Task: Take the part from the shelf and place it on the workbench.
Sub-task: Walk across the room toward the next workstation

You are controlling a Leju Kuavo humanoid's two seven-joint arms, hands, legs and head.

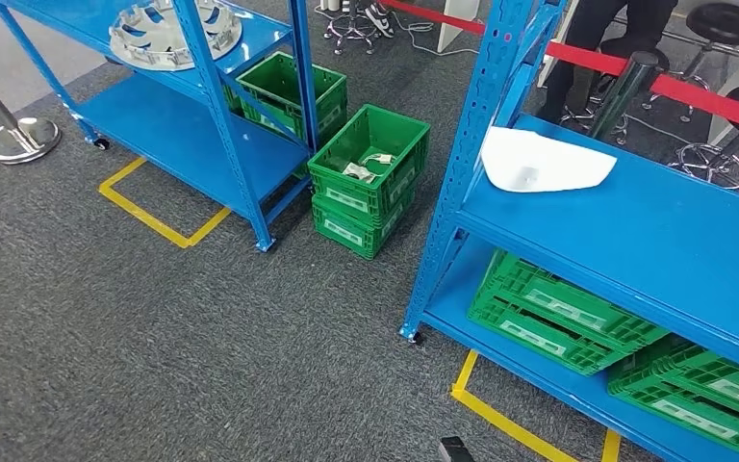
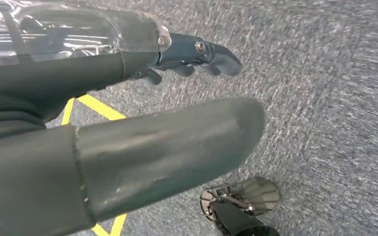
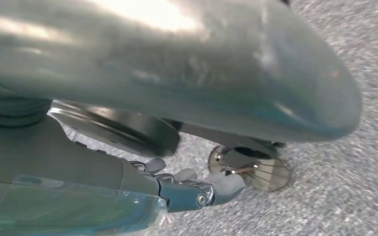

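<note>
Grey carpet (image 1: pixel 154 318), silver part (image 1: pixel 175 31) cropped on shelf (image 1: pixel 202 135), left hand (image 2: pixel 128 128) and right hand (image 3: pixel 177 88) empty, fingers (image 2: pixel 197 54) loosely extended.

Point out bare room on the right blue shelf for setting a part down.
The shelf top is bare right of and below the white part. Underneath, green crates crowd the lower level.

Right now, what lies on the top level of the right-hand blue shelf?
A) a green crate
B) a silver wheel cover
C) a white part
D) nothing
C: a white part lies on the top level of the right-hand blue shelf.
</note>
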